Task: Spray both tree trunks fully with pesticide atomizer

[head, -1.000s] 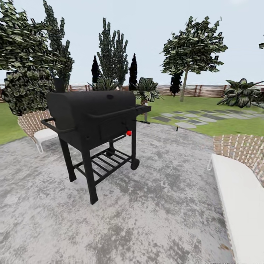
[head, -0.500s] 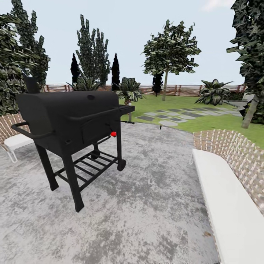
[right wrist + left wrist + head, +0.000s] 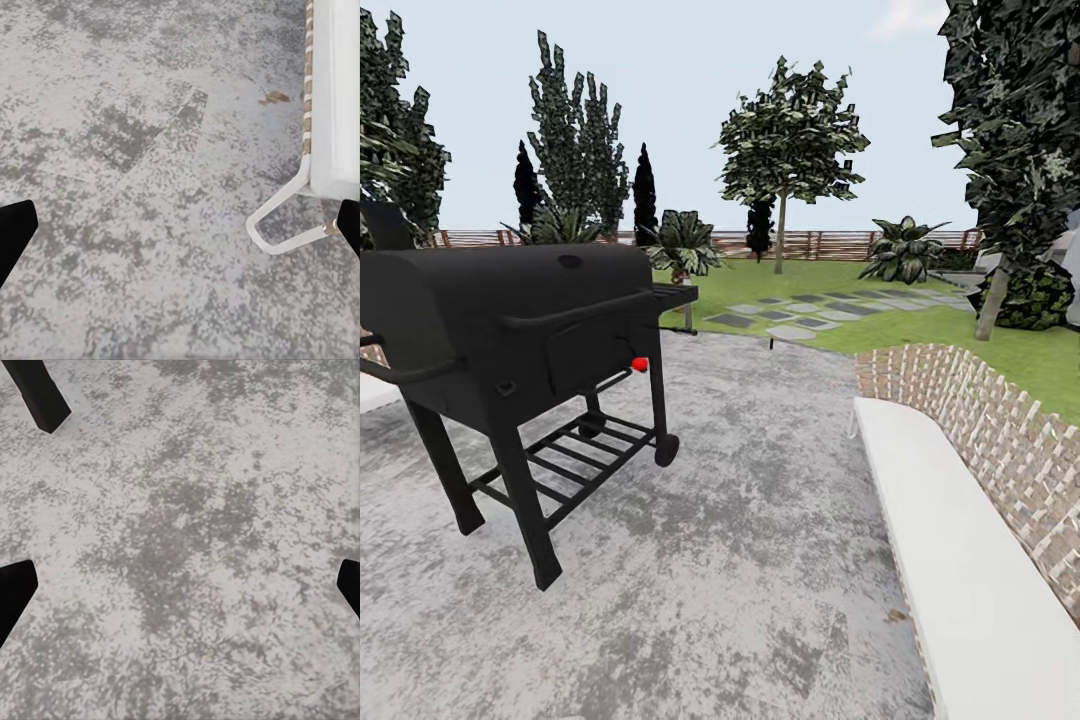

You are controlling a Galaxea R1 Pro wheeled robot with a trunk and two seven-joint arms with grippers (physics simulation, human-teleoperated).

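Panned rightward across the patio. Grill (image 3: 530,340) now nearer frame's left edge. Bench (image 3: 960,530) and right-hand tree (image 3: 1015,150) more exposed.

A mottled grey paved floor (image 3: 760,520) carried a black grill (image 3: 520,340) at nine o'clock and a white-cushioned wicker bench (image 3: 960,540) at three o'clock.

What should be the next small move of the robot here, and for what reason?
Probably keep driving forward across the grey patio, through the gap between the black grill and the white bench, toward the lawn. The tree with the pale trunk stands far off near the fence, and both grippers, left and right, are open and hold nothing.
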